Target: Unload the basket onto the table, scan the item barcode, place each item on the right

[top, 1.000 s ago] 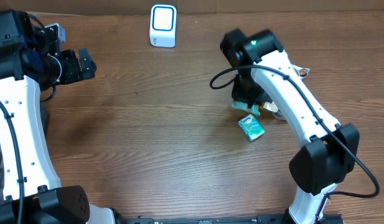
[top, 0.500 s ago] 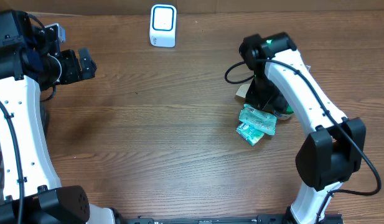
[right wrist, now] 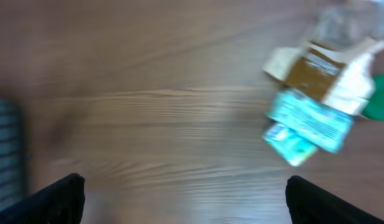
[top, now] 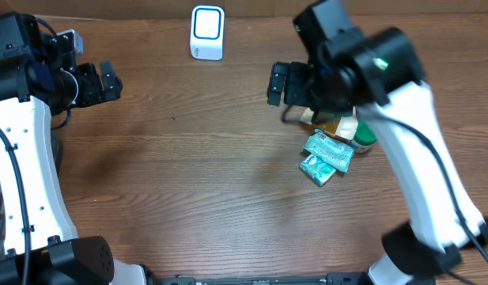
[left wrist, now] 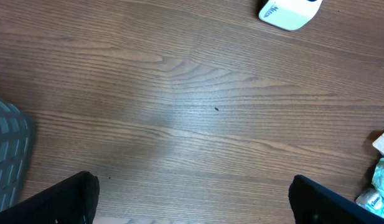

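Seen from overhead, a wooden table [top: 188, 174] has a white-and-black robot arm at each side. The right arm rises from the lower right corner, and its white link sweeps up and leftward. Its black wrist looms large and slightly blurred, high above the table. The right gripper [top: 274, 85] points left, and its two black fingers are spread wide with nothing between them. In the blurred right wrist view, the same gripper [right wrist: 195, 208] shows one fingertip at each lower corner and only bare wood between them. The teal packets [top: 329, 154] lie loose on the table, just below and to the right of that gripper in the overhead view. They overlap each other and sit against a brown and white bag [top: 332, 124]. Nothing holds them. The white scanner [top: 207, 32] stands at the far edge of the table, well apart from the packets. The left arm climbs the left edge, and its wrist bends rightward near the top. The left gripper [top: 111, 81] is spread apart and empty, well away from the scanner and the packets.
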